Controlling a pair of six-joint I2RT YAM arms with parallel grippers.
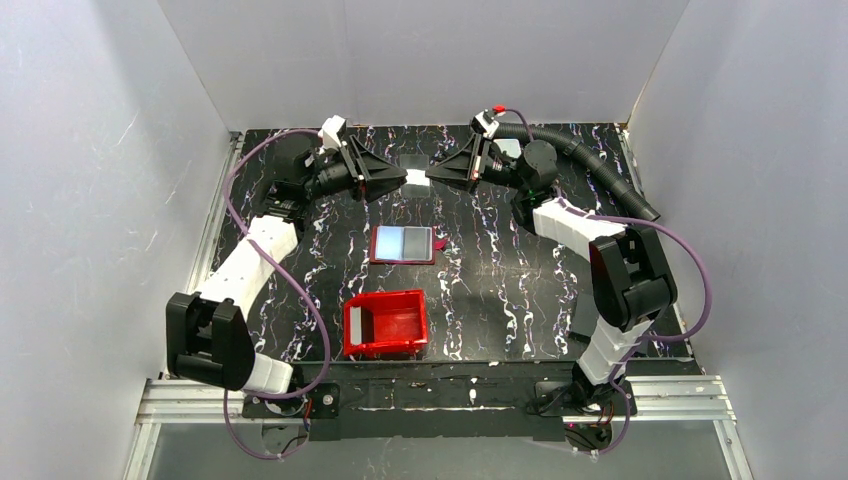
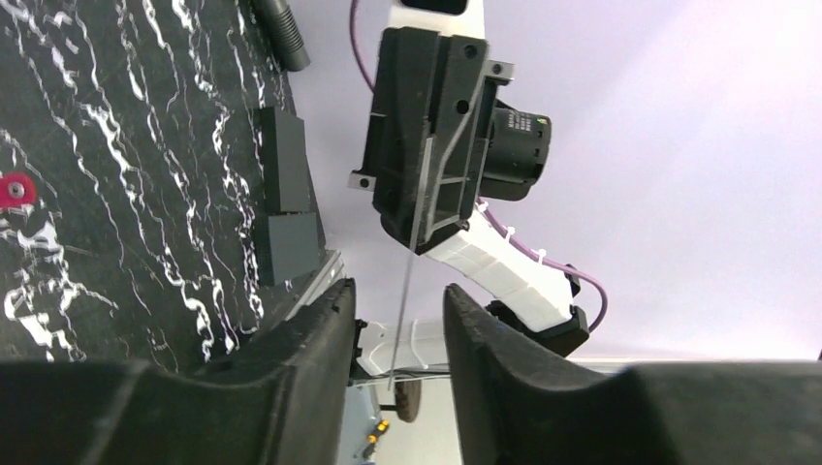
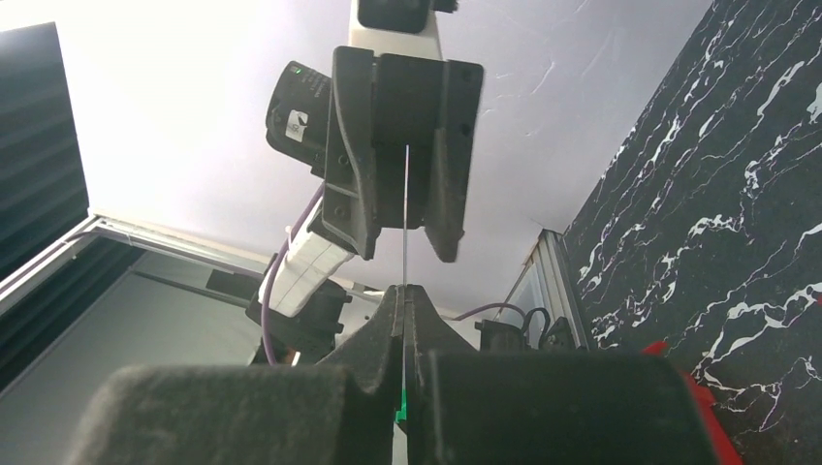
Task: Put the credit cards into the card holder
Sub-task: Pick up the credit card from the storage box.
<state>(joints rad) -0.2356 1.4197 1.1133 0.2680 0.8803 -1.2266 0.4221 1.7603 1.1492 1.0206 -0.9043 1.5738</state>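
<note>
Clamped shut, the right gripper (image 3: 402,295) pinches one credit card (image 3: 404,223) by its end, just beyond the card holder (image 1: 403,243). Facing it, the left gripper (image 2: 399,300) straddles the card's free end, jaws apart, not touching. The card's long axis spans both grippers; the holder lies open nearer the bases.

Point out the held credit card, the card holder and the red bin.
credit card (image 1: 415,178), top view, white face
card holder (image 1: 400,259), top view, near red edge
red bin (image 1: 386,347), top view, near wall
</note>
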